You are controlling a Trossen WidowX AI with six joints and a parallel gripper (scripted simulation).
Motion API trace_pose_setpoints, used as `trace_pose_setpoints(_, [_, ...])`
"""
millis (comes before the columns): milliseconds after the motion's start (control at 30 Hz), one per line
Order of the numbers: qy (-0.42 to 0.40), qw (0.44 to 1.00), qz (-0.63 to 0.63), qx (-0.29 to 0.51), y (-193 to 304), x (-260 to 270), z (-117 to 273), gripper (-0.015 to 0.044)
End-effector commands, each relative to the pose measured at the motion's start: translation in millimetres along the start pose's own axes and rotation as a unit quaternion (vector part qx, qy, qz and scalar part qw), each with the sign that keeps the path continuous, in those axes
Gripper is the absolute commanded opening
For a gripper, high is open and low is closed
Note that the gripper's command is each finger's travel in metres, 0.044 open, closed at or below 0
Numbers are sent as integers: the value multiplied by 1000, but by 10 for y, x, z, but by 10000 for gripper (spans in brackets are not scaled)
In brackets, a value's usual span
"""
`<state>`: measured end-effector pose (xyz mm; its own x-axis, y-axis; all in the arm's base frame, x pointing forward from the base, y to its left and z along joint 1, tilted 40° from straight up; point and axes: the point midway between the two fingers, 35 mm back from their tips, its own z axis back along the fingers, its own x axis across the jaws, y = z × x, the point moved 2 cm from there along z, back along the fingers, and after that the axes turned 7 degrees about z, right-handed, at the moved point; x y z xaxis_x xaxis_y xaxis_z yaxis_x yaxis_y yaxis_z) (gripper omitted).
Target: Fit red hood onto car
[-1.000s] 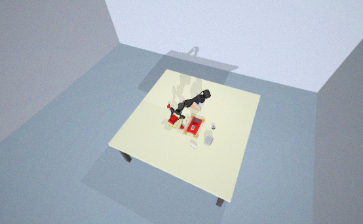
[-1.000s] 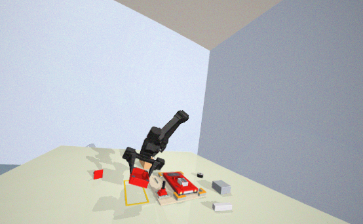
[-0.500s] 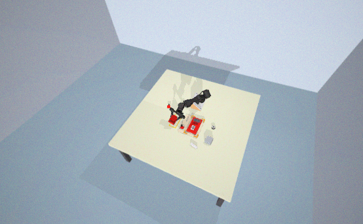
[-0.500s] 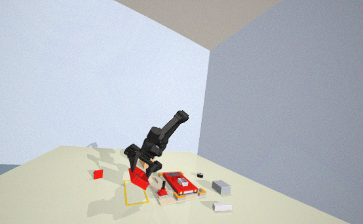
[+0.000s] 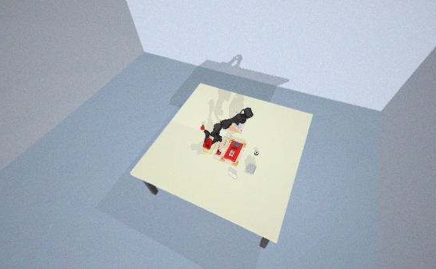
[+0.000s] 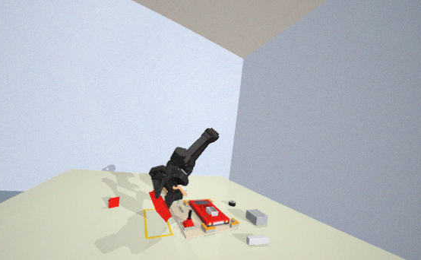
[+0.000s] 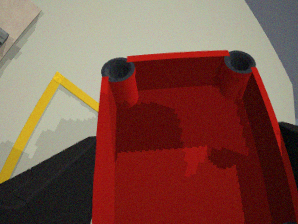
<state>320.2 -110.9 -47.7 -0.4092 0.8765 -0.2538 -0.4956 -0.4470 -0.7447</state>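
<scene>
One small red piece (image 5: 202,127) (image 6: 113,202) lay at the far left of the exterior view, apart from the work. To its right, a yellow outline (image 5: 207,152) (image 6: 145,224) (image 7: 34,120) was marked on the table, and over it the gripper (image 5: 212,141) (image 6: 165,198) (image 7: 190,141) was holding the hood (image 5: 208,144) (image 6: 159,206) (image 7: 175,185) firmly between its two fingers. The hood hung strongly tilted, its hollow side and two boss openings turned toward the wrist camera. Further right came the jig (image 5: 224,144) (image 6: 197,232) (image 7: 20,22), and in it the chassis (image 5: 236,151) (image 6: 204,209), with the engine block (image 5: 231,153) (image 6: 212,210) in place.

So the chassis was just beside the held hood, on its right, and this relation seemed the important one. In my judgement, the hood needed first to be turned until its holes faced down, with its long axis along the chassis, before moving across; the tilt could otherwise make it catch a peg.
</scene>
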Motion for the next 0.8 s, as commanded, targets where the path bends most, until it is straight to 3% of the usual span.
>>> trace_pose_setpoints(0, [0,999,50,-1,-2,0,0,0])
trace_pose_setpoints(767, [1,949,315,-1,2,9,-3,0])
